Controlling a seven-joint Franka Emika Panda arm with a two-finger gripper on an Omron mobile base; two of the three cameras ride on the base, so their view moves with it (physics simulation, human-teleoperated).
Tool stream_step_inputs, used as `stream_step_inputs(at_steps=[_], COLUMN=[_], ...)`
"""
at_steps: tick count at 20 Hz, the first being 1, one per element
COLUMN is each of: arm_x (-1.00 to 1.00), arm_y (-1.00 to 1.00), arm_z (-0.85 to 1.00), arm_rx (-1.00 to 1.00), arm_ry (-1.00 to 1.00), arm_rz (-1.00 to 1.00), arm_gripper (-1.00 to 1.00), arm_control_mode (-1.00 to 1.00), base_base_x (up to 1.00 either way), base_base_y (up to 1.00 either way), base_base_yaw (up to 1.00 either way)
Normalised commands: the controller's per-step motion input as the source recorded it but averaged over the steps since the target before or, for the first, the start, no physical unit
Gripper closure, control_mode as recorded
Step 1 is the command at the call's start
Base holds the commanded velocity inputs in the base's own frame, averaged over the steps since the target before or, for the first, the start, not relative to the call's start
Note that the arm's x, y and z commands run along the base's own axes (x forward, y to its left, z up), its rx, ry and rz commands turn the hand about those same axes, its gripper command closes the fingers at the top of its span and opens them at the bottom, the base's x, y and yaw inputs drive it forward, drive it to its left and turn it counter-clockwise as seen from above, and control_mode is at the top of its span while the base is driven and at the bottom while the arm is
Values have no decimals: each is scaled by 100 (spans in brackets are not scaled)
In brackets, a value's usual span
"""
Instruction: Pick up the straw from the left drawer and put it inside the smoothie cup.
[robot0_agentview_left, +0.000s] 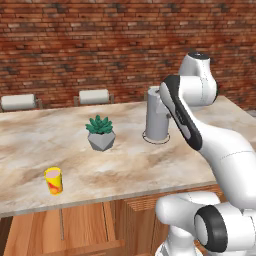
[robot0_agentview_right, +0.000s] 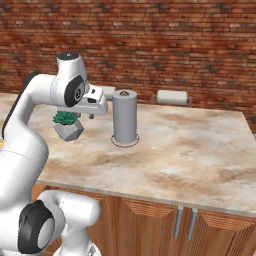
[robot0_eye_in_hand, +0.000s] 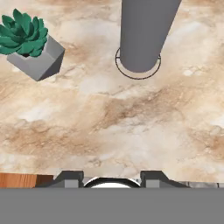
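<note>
The smoothie cup (robot0_agentview_left: 53, 180), small and yellow with orange-red blotches, stands near the counter's front edge at the far left. The straw lies in the open left drawer. Wooden fronts (robot0_agentview_left: 85, 225) run under the counter, and the open one is the left drawer. My gripper (robot0_agentview_right: 92, 116) hangs over the counter between the potted plant (robot0_agentview_right: 68, 125) and the grey cylinder (robot0_agentview_right: 124, 116), pointing down. In the hand view the gripper (robot0_eye_in_hand: 111, 178) is open, its fingertips (robot0_eye_in_hand: 70, 177) well apart with only marble below them. It is far to the right of the cup.
The potted succulent (robot0_agentview_left: 101, 132) in its grey pot sits mid-counter, with the tall grey cylinder (robot0_agentview_left: 157, 117) on a ring base to its right. Three white rolls (robot0_agentview_left: 94, 96) stand against the brick wall. Cabinet doors with silver handles (robot0_agentview_right: 177, 222) face the counter's front.
</note>
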Motion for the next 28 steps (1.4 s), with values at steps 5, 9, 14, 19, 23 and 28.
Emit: stream_step_inputs(at_steps=[5,9,14,19,23,28], arm_x=[-40,-83,-65,-12,0,-4], arm_y=[43,85,62,13,0,0], arm_z=[-8,-52,-67,-31,0,0], arm_rx=[-9,-13,-9,-6,0,0], arm_ry=[-1,0,0,0,0,0], arm_rz=[10,27,24,10,0,4], arm_gripper=[-100,-100,-100,-100,-100,-100], arm_control_mode=[-100,-100,-100,-100,-100,-100], base_base_x=[0,0,0,0,0,0], base_base_y=[0,0,0,0,0,0], base_base_yaw=[0,0,0,0,0,0])
